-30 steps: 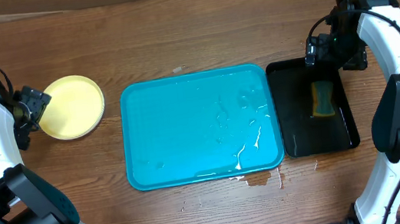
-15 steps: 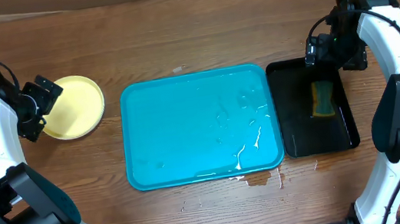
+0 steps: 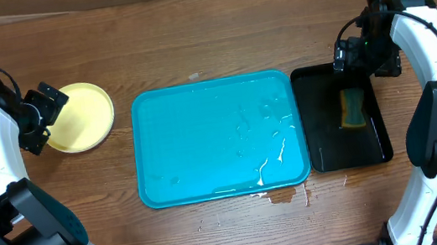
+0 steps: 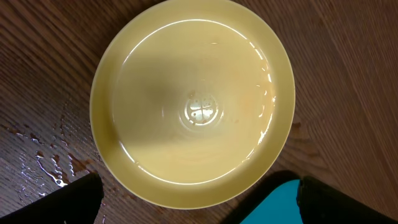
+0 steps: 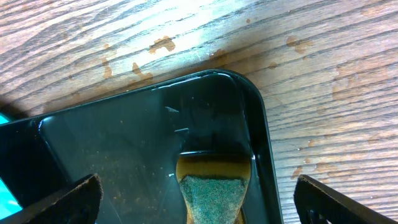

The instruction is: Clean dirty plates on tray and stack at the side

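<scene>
1. My left gripper is spread as wide as it goes and has hold of nothing. In the wrist view its two fingers show only as dark tips in the bottom corners.
2. Just beyond those tips lies the plate, pale yellow-green, flat on the table and glossy. From above, my jaws sit over its 9 o'clock rim, and they do not touch it. I cannot tell whether other plates lie under it.
3. Small water beads sit on the wood close to one side of the plate in the wrist view.
4. My right gripper is fully spread too, with nothing between its fingers. It hangs over the 12 o'clock end of the black tray.
5. At 6 o'clock from that gripper, a sponge lies in the black tray (yellow body, green scouring face).
6. The tray, turquoise, lies mid-table. The plate stands apart from it at 9 o'clock, and the black tray lies just beside it at 3 o'clock.
7. Wet streaks glint on the turquoise floor, mostly toward 3 and 5 o'clock.
8. A small brownish puddle sits on the table just off the tray's 5 o'clock rim.
</scene>
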Controlling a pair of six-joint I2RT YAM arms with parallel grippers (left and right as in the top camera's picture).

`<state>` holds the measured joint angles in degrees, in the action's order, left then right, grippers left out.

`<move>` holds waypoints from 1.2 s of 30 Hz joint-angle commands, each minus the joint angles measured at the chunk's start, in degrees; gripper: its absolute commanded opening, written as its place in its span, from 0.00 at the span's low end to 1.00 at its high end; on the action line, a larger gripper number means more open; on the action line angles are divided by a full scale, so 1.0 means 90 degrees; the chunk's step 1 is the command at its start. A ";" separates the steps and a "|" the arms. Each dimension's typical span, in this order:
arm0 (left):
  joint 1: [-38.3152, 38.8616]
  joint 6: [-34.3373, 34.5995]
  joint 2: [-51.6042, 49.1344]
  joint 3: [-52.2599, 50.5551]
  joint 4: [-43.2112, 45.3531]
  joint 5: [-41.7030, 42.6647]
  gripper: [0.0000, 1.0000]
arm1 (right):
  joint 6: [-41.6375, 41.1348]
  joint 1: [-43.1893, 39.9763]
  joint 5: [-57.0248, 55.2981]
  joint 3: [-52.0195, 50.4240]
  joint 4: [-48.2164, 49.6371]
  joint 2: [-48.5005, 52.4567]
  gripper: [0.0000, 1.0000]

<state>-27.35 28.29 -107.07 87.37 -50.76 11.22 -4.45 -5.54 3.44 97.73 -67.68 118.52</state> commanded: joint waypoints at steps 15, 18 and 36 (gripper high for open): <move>0.0039 -0.0143 -0.0087 -0.0051 0.0007 0.0090 1.00 | 0.0000 0.0262 -0.0044 0.0138 0.0041 -0.0238 1.00; 0.0039 -0.0146 -0.0087 -0.0051 0.0007 0.0090 1.00 | 0.0000 0.0432 -0.0046 0.0138 0.0041 -0.0355 1.00; 0.0039 -0.0143 -0.0087 -0.0051 0.0007 0.0090 1.00 | 0.0000 0.1241 -0.0044 0.0138 0.0039 -0.2834 1.00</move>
<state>-27.35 28.29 -107.07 87.37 -50.76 11.40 -4.45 5.56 3.42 97.73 -67.51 97.41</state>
